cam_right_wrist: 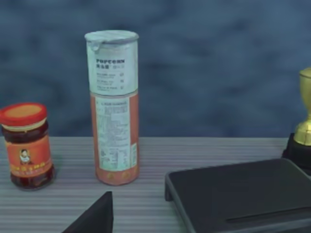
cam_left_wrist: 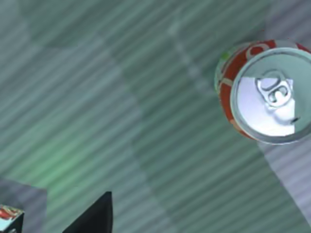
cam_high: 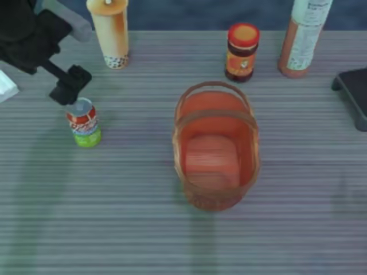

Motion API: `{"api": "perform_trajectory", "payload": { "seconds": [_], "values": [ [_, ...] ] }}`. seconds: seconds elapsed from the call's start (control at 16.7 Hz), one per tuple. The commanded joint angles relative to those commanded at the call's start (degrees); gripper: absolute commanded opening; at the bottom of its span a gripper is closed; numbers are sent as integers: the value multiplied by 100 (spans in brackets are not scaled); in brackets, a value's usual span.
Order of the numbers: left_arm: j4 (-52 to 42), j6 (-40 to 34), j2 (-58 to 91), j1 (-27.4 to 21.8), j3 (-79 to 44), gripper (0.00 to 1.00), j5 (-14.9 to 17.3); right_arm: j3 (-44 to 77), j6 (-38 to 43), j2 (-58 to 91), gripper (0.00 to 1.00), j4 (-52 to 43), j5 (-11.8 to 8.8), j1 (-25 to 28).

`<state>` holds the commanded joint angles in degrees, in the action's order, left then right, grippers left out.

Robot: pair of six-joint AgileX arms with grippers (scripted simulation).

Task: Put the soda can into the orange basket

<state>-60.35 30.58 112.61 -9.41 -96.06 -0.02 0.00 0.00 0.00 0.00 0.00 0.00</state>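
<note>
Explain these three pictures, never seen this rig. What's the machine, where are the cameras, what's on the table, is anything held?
It is a simulated pair of AgileX arms with two-finger grippers at a striped table. One picture looks down from above; the other two come from cameras on each wrist.

On the table stand a soda can, an orange basket, a dark jar with an orange lid, a tall orange cup and a popcorn tube. A dark tray and a gold trophy show in the right wrist view.

The left gripper hovers just above the can, whose silver top fills its wrist view. Nothing is held. The basket is empty. The right arm is parked off the top view.
</note>
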Motion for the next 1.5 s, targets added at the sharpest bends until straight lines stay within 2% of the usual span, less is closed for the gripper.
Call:
{"api": "perform_trajectory", "payload": {
  "seconds": [0.18, 0.42, 0.78, 1.14, 1.44, 1.5],
  "values": [
    [-607, 316, 1165, -109, -965, 100, 11, 0, 0, 0, 100, 0, 0, 0],
    [-994, 522, 1857, -190, -1547, 100, 26, 0, 0, 0, 100, 0, 0, 0],
    [-974, 528, 1877, -165, -1530, 100, 25, 0, 0, 0, 100, 0, 0, 0],
    [-132, 537, 2082, -187, -907, 100, 29, 0, 0, 0, 100, 0, 0, 0],
    [-25, 537, 2118, -188, -822, 100, 29, 0, 0, 0, 100, 0, 0, 0],
    [-25, 537, 2118, -188, -822, 92, 29, 0, 0, 0, 100, 0, 0, 0]
  ]
}}
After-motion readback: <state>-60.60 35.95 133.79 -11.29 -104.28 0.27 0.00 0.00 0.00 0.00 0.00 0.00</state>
